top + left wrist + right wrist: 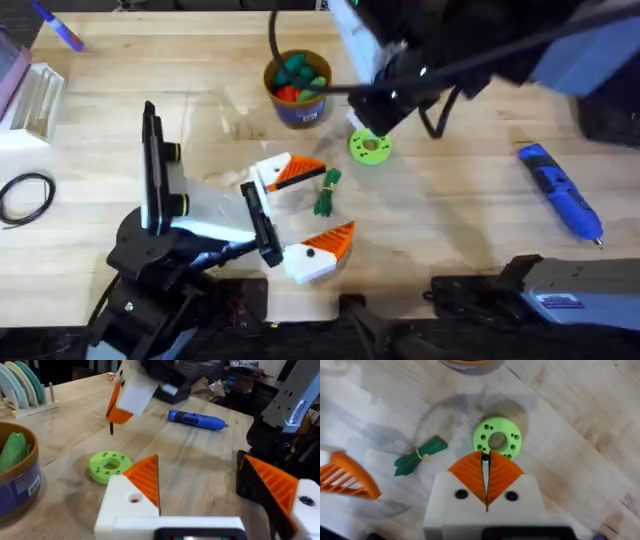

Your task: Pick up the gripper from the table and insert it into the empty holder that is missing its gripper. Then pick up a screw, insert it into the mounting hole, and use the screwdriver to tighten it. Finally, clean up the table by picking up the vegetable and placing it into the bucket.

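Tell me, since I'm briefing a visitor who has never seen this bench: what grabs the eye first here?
Probably the bright green ring mid-table, with the right gripper poised just above it, orange pads pressed together on a small dark screw. Next, the left gripper with its white-and-orange fingers spread near the green vegetable. Then the bucket of vegetables behind and the blue screwdriver off to the right.

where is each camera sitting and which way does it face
Overhead: above the arm bases, looking down and forward at the wooden table; both arms show.
Left wrist: on the left arm, looking across at the green perforated disc; its open left gripper shows below.
Right wrist: looking straight down on the disc; the right gripper is shut on a small dark screw.
All three share the disc.
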Controlling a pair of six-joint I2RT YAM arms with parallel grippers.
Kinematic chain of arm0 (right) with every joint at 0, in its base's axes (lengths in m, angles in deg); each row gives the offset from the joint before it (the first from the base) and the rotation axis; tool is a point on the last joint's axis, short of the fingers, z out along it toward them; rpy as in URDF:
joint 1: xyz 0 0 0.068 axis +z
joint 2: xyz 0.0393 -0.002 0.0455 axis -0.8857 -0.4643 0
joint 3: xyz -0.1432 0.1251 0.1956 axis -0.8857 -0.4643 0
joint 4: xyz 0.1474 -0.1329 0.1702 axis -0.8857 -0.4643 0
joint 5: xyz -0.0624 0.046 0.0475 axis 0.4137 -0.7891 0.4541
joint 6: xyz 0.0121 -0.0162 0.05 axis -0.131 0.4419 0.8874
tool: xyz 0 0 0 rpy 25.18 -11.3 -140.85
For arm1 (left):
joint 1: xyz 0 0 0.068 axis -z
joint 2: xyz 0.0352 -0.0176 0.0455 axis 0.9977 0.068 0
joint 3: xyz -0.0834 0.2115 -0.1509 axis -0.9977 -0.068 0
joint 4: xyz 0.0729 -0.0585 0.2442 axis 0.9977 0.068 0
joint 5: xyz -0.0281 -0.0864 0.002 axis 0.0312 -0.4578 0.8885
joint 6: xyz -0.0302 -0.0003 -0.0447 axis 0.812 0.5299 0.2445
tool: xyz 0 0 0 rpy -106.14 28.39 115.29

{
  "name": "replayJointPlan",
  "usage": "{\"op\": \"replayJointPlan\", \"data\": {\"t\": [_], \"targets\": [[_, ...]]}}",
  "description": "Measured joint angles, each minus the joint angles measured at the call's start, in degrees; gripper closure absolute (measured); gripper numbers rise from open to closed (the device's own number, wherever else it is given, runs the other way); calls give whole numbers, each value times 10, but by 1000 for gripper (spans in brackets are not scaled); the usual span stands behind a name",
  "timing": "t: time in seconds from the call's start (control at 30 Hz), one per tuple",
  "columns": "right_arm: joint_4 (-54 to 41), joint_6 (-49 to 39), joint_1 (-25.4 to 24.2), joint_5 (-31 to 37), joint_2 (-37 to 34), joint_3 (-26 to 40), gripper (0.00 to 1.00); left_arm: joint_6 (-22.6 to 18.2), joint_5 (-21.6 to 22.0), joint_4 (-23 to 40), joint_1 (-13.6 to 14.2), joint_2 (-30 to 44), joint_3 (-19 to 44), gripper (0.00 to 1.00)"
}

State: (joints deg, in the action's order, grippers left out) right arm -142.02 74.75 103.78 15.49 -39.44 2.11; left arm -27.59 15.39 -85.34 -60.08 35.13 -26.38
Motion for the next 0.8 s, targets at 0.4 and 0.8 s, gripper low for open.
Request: {"op": "replayJointPlan", "data": {"t": [0.4, 0.8], "targets": [[-64, -48, 44, -194, 4, 153, 995, -2, 0, 0, 0, 0, 0, 15], [-63, -50, 123, -223, -33, 153, 995, -22, 0, 0, 0, 0, 0, 15]]}}
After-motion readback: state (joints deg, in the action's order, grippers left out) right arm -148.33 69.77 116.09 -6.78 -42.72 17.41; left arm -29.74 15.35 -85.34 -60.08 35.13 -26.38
